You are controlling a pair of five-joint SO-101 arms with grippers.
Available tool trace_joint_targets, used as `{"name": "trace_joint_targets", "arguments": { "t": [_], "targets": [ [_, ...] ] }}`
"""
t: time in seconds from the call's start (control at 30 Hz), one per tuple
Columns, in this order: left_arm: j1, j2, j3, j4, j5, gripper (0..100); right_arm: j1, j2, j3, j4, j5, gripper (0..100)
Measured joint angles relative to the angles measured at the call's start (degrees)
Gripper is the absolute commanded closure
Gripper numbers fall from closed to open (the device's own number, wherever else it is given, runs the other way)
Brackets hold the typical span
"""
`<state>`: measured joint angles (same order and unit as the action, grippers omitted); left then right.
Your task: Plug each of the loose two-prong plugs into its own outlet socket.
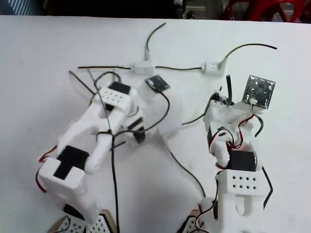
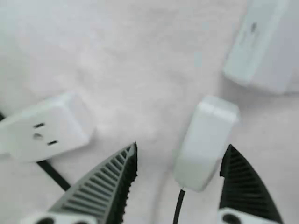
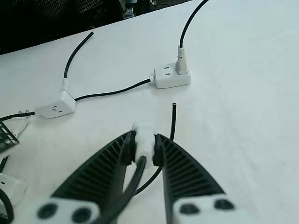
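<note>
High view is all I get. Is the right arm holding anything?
Observer: Yes, the right gripper is shut on a white plug.
Operator: And the left arm?
Observer: The left gripper is open, a second plug lying between its fingers.
Operator: Any socket free?
Observer: The outlet ahead of the right gripper has one cord plugged in and a free socket beside it.

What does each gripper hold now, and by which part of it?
The right gripper holds a white plug by the sides of its body. The left gripper is open around a second plug, not gripping it.
</note>
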<state>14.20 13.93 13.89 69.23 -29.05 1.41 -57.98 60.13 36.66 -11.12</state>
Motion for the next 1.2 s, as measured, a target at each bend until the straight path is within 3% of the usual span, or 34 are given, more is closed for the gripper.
{"name": "trace_joint_targets", "arguments": {
  "t": [0.2, 0.37, 0.5, 0.67, 0.8, 0.97, 1.2],
  "targets": [
    [-5.80, -0.44, -3.60, -1.49, -0.53, 71, 0.00, 0.00, 0.26, 0.00, 0.00, 98.1],
    [-7.03, -4.22, -10.37, 6.95, -0.62, 71, -3.08, -0.09, 0.70, -0.09, 0.00, 98.1],
    [-7.03, -13.19, -11.96, 13.36, -0.62, 71, -8.62, 0.00, 2.37, -0.09, 1.85, 98.1],
    [-7.21, -25.23, -6.07, 14.07, -1.93, 71, -18.81, 0.00, 3.34, -0.09, 3.69, 98.1],
    [-7.21, -30.15, 5.10, 8.88, -8.00, 71, -21.63, 0.00, 3.34, -0.09, 3.96, 98.1],
    [-7.21, -28.04, 16.44, -3.87, -11.43, 71, -20.04, 0.00, 3.34, -0.09, 3.96, 98.1],
    [-12.13, -13.80, 12.13, -11.43, -12.31, 71, -18.29, 0.00, 5.63, -0.35, 3.96, 98.1]
  ]
}}
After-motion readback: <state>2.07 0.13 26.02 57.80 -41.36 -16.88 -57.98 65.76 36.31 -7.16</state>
